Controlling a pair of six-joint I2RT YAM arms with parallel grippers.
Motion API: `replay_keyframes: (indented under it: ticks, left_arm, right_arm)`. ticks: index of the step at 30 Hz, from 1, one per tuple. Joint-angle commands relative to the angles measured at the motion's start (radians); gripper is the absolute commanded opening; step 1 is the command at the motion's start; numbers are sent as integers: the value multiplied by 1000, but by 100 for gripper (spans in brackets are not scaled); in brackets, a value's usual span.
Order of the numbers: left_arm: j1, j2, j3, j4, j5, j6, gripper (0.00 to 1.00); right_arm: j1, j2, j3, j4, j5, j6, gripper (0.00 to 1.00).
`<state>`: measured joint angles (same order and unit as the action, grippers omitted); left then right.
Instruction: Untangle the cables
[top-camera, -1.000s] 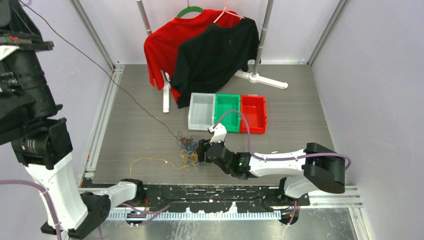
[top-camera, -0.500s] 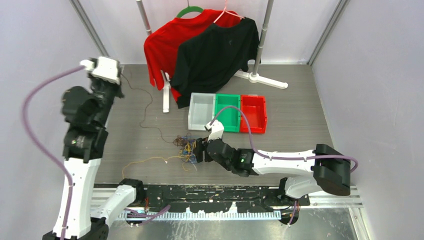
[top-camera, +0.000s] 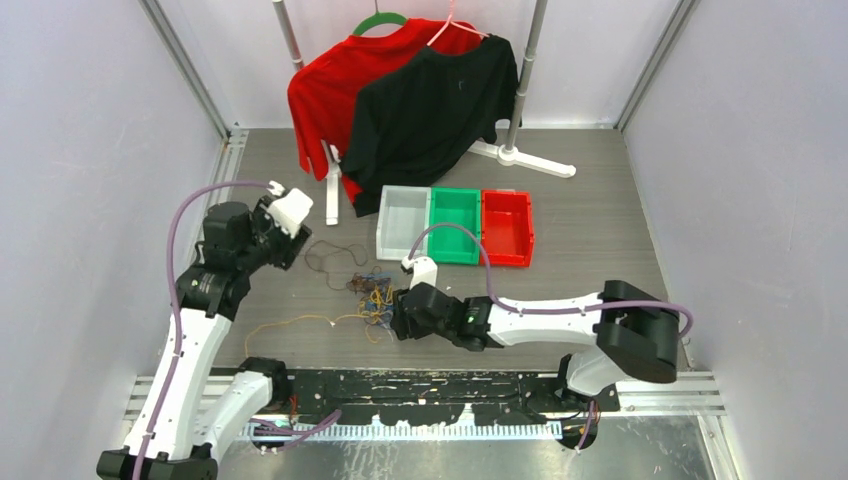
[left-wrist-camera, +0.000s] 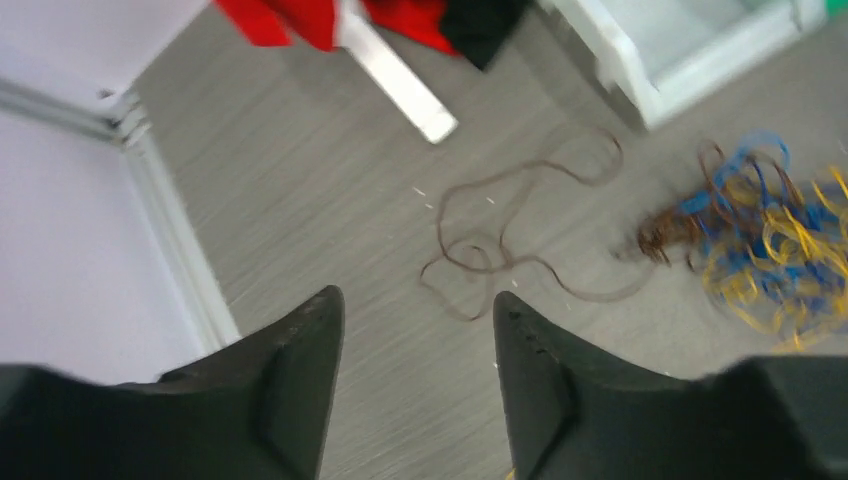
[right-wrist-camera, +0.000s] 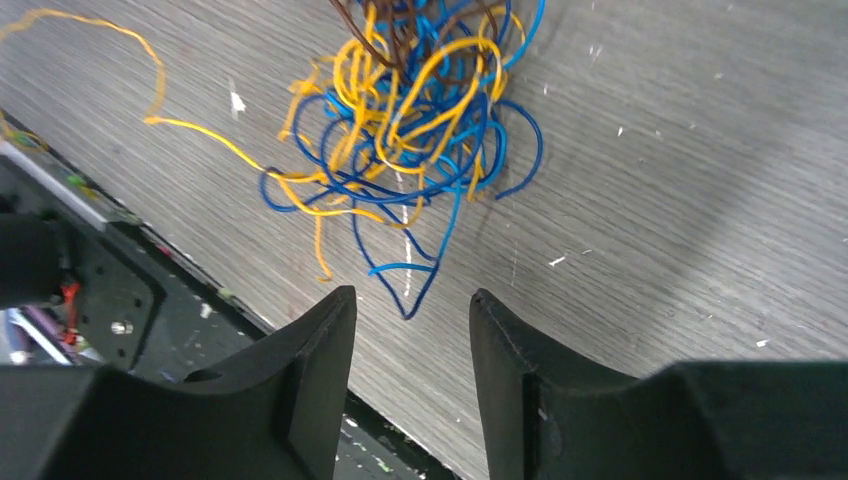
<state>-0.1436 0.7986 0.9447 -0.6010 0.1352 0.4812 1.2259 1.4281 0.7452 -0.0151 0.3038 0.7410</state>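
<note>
Risk: right gripper (right-wrist-camera: 412, 300), parted and empty like the left gripper (left-wrist-camera: 420, 300), pinches several cables (right-wrist-camera: 410, 150) at top centre and cinches them tighter.

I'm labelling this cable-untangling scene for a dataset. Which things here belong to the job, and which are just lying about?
Part of the job: tangle of blue, yellow and brown cables; loose brown cable; trailing yellow cable.
Just lying about: grey bin; green bin; red bin; red shirt; black shirt; clothes rack.
</note>
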Motion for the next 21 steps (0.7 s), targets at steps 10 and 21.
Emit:
replay_keyframes:
  ticks: [10,21]
  left_arm:
    - [-22,21,-18,-342,568,29,93]
    - [-309,210,-53,-124,468,11,92]
  right_arm:
    - [-72,52,35,161,-92,-11,11]
    - [-72,-172,-9,80,-190,-79,1]
